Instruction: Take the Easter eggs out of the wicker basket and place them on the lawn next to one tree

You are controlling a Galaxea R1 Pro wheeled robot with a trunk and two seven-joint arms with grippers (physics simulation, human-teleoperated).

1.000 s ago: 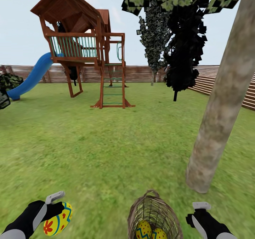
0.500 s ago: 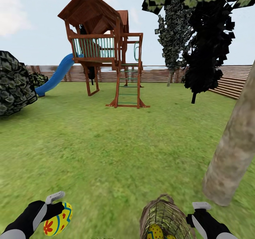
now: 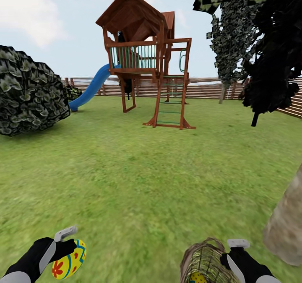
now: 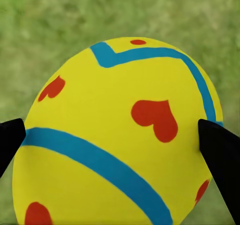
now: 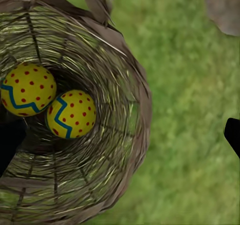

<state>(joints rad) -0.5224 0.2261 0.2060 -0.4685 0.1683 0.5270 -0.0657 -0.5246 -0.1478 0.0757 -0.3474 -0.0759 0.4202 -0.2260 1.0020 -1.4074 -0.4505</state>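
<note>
Camera's swung left; left gripper (image 3: 69,249) still clamps one egg (image 3: 69,260), right gripper (image 3: 235,253) hangs open beside the basket (image 3: 205,262) at 5 o'clock.

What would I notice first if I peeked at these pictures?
Probably the big wooden playset with its blue slide, standing far back on the lawn by the fence. Up close, the left gripper holds a bright yellow Easter egg with red hearts, and two more eggs sit deep inside the wicker basket.
</note>
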